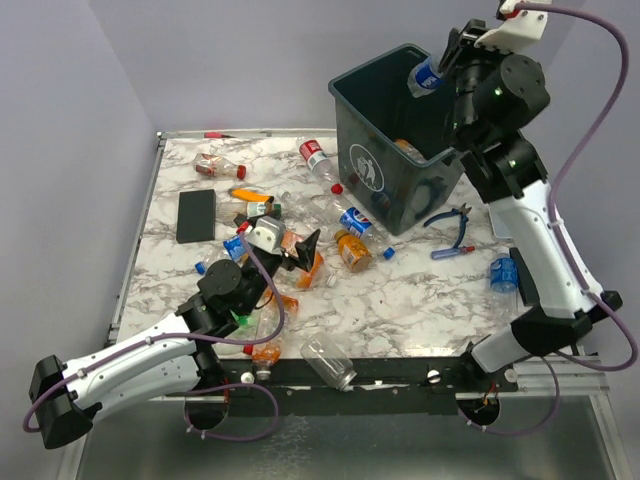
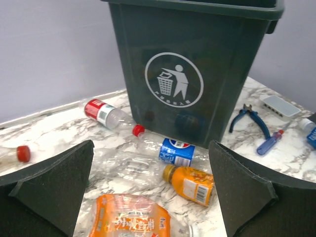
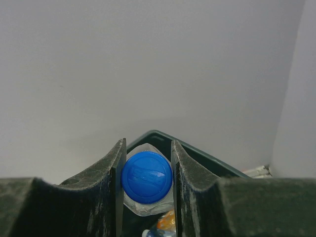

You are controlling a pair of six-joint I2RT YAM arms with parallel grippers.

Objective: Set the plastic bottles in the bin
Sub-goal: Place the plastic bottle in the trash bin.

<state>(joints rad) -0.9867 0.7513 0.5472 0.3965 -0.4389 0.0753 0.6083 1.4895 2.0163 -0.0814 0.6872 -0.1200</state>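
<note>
Blue-capped bottle (image 3: 146, 178) pinched in right gripper (image 3: 147, 150) over bin (image 1: 385, 190) — left gripper (image 2: 150, 187) agape

Two dark, scuffed fingers (image 3: 106, 173) rise from the bottom edge, one on each side of a clear plastic bottle (image 3: 146, 178), and press against it. The bottle's round blue cap faces the camera and fills most of the gap between them, with crinkled clear plastic showing around and below it. Behind and beneath the bottle a corner of the dark green bin (image 3: 207, 159) shows, its rim running off to the right. Low between the fingers, something orange (image 3: 167, 220) lies inside the bin. A plain pale wall (image 3: 148, 64) fills the rest.
</note>
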